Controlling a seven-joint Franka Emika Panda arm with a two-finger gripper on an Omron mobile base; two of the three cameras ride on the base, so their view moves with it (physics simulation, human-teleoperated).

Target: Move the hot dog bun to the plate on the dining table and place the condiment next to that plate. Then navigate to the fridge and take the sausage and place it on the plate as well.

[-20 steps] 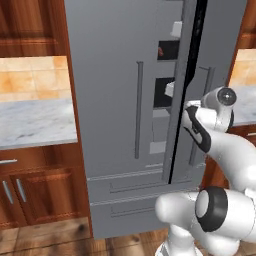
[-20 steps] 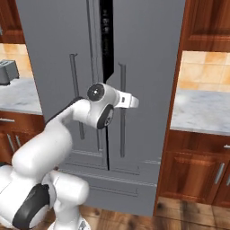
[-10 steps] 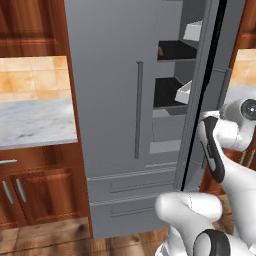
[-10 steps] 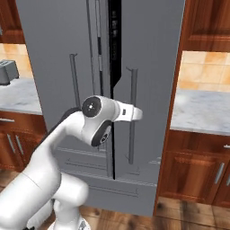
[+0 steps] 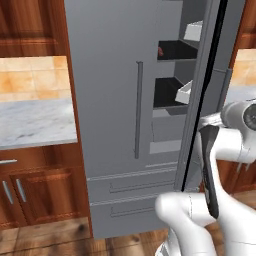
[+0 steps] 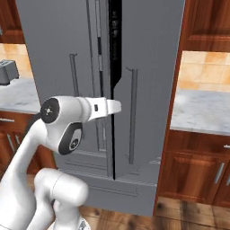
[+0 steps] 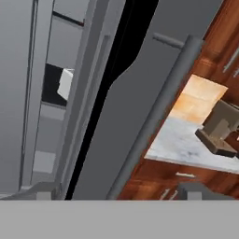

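The fridge point(image 5: 125, 125) stands with its right door point(image 5: 200, 100) swung partly out, shelves showing in the gap. A small reddish thing on an upper shelf point(image 5: 160, 50) may be the sausage. I cannot tell how the jaws stand.

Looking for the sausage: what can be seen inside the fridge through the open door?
Inside the fridge: dark shelves, two pale bins, and a small reddish bit at one shelf's edge, too small to identify. The half-open door hides the rest.

Grey fridge point(image 5: 115, 125); white-grey marble counter point(image 5: 35, 122); orange tiles point(image 5: 32, 77).
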